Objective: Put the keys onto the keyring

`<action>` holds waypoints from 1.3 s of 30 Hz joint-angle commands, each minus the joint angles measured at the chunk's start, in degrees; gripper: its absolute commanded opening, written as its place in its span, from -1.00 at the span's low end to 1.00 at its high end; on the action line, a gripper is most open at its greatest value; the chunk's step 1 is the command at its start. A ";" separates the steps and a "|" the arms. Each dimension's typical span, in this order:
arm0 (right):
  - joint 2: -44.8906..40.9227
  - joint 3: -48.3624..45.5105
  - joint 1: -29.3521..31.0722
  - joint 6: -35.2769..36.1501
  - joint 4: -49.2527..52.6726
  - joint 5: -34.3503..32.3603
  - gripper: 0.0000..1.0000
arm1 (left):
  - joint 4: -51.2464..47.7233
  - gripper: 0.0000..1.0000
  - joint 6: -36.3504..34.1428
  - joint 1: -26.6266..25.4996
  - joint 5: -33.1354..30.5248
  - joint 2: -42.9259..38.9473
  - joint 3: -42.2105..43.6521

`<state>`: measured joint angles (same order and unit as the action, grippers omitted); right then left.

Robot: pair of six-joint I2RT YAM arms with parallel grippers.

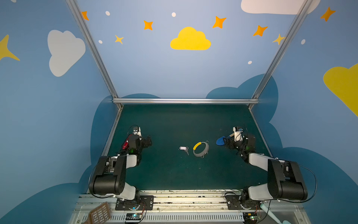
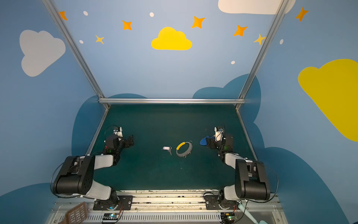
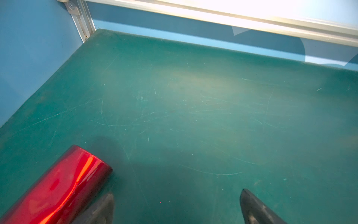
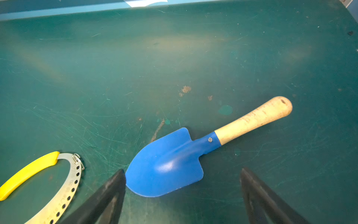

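Observation:
The keys [image 1: 183,149] [image 2: 167,149], a small silver key joined to a white oblong tag, lie flat near the middle of the green mat. Just to their right lies the keyring [image 1: 197,145] [image 2: 180,145], a flat grey hoop with small holes and a yellow arc. The right wrist view shows part of the keyring [image 4: 73,180]. My left gripper [image 1: 148,140] [image 2: 131,140] [image 3: 177,192] hovers open at the mat's left, well apart from the keys. At the right, my right gripper [image 1: 225,143] [image 2: 209,143] [image 4: 182,170] stands open and holds nothing.
A blue toy shovel [image 1: 220,141] [image 2: 204,141] [image 4: 166,164] with a wooden handle lies just ahead of my right gripper. A shiny red object [image 1: 125,144] [image 3: 58,186] lies beside my left gripper. A metal rail [image 1: 184,100] borders the back of the mat.

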<state>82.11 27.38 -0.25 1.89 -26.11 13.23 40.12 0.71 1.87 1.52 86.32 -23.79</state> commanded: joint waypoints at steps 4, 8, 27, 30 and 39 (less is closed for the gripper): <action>0.34 1.51 0.25 -0.47 -1.00 1.09 0.81 | 0.93 1.00 0.26 0.22 0.42 0.71 -1.08; 0.42 1.52 0.25 -0.48 -0.90 1.09 0.81 | 0.93 1.00 0.17 0.20 0.41 0.71 -1.02; 0.47 1.63 -0.24 -0.66 -0.86 1.79 0.80 | 1.01 1.00 -0.01 -0.33 -0.46 0.67 -0.98; -0.27 2.08 -0.27 -0.25 0.02 2.56 0.80 | 1.23 1.00 -0.01 -0.33 -0.46 0.51 -0.74; -8.73 13.06 0.23 -0.07 21.91 10.73 0.77 | -26.53 1.00 3.25 -0.30 -3.06 -8.72 -14.03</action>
<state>75.66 37.08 -0.40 1.72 -12.29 18.02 24.21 1.69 1.61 0.08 81.12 -34.26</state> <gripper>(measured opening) 0.887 0.998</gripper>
